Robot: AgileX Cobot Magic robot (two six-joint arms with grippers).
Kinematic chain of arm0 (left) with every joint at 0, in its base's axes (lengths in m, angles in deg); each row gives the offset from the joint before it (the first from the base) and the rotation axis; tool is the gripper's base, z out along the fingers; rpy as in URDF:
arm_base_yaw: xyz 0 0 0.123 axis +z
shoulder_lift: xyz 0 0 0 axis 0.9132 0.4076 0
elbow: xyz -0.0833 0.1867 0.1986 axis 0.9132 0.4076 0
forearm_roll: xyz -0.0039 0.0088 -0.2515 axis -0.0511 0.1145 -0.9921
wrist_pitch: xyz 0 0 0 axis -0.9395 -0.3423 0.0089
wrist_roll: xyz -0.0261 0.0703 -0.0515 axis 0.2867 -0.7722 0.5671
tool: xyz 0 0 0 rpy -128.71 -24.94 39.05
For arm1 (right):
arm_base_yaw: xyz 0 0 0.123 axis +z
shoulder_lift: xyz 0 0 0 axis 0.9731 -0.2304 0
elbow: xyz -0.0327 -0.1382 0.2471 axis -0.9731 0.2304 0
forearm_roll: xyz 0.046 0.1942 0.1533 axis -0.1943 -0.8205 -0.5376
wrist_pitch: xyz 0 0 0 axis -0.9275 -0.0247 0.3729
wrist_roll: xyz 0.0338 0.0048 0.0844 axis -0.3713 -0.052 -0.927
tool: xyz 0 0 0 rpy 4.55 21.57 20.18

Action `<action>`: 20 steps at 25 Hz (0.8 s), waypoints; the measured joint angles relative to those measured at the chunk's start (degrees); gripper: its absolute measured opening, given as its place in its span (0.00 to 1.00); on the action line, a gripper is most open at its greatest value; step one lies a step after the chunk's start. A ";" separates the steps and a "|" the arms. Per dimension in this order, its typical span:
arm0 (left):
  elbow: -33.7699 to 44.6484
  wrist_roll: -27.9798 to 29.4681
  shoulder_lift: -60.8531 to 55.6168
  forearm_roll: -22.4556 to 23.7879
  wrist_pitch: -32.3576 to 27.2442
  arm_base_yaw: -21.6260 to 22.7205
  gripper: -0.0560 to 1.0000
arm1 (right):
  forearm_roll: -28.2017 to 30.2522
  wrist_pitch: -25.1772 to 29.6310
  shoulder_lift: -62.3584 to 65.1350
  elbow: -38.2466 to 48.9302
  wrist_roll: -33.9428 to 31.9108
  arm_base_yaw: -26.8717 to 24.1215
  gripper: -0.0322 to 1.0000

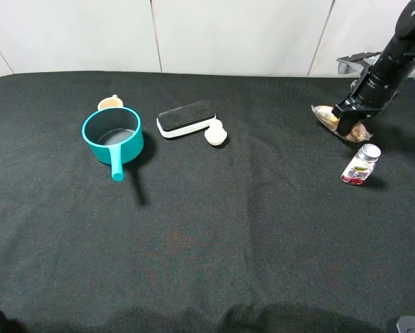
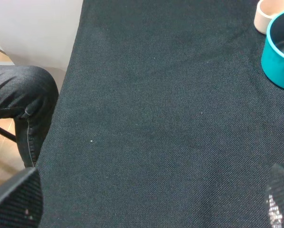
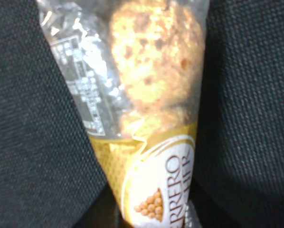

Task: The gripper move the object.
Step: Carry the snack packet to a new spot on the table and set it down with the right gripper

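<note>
The right gripper hides from us the middle of the packet; up close we see it blurred and cropped. The teal pot runs off the left wrist view's edge.

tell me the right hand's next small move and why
Probably lift straight up a little: the black two-fingered right hand looks closed on the clear plastic packet of tan snack pieces, which seems to lie on the black cloth, with the small silver-capped bottle close beside it.

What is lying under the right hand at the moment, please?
A clear snack packet on the black cloth; seen from above, the hand covers its middle and only its ends show.
</note>
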 joint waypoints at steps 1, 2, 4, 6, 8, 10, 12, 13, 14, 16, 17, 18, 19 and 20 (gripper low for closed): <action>0.00 0.00 0.00 0.00 0.00 0.00 0.99 | 0.00 1.24 0.00 -1.03 -0.15 0.00 0.17; 0.00 0.00 0.00 0.00 0.00 0.00 0.99 | 0.04 2.70 0.00 -2.26 -0.45 0.00 0.17; 0.00 0.00 0.00 0.00 0.00 0.00 0.99 | 0.20 5.14 0.12 -4.51 -0.86 0.00 0.17; 0.00 0.00 0.00 0.00 0.00 0.00 0.99 | 0.60 6.45 0.64 -6.10 -1.04 0.00 0.17; 0.00 0.00 0.00 0.00 0.00 0.00 0.99 | 1.00 7.33 1.58 -7.53 -1.46 0.00 0.16; 0.00 0.00 0.00 0.00 0.00 0.00 0.99 | 1.68 7.69 3.19 -8.36 -2.41 0.00 0.16; 0.00 0.00 0.00 0.00 0.00 0.00 0.99 | 2.41 7.93 5.06 -8.67 -3.50 0.00 0.16; 0.00 0.00 0.00 0.00 0.00 0.00 0.99 | 2.79 8.38 6.17 -8.72 -4.32 0.00 0.16; 0.00 0.00 0.00 0.00 0.00 0.00 0.99 | 3.09 8.70 7.03 -8.72 -5.02 0.00 0.16; 0.00 0.00 0.00 0.00 0.00 0.00 0.99 | 4.14 9.05 9.08 -8.80 -7.03 0.00 0.16; 0.00 0.00 0.00 0.00 0.00 0.00 0.99 | 4.65 9.34 10.09 -8.80 -8.13 0.00 0.16; 0.00 0.00 0.00 0.00 0.00 0.00 0.99 | 4.89 9.78 10.89 -8.80 -9.05 0.00 0.16; 0.00 0.00 0.00 0.00 0.00 0.00 0.99 | 5.13 10.15 11.79 -8.80 -10.09 0.00 0.16; 0.00 0.00 0.00 0.00 0.00 0.00 0.99 | 5.24 10.50 12.55 -8.80 -11.04 0.00 0.16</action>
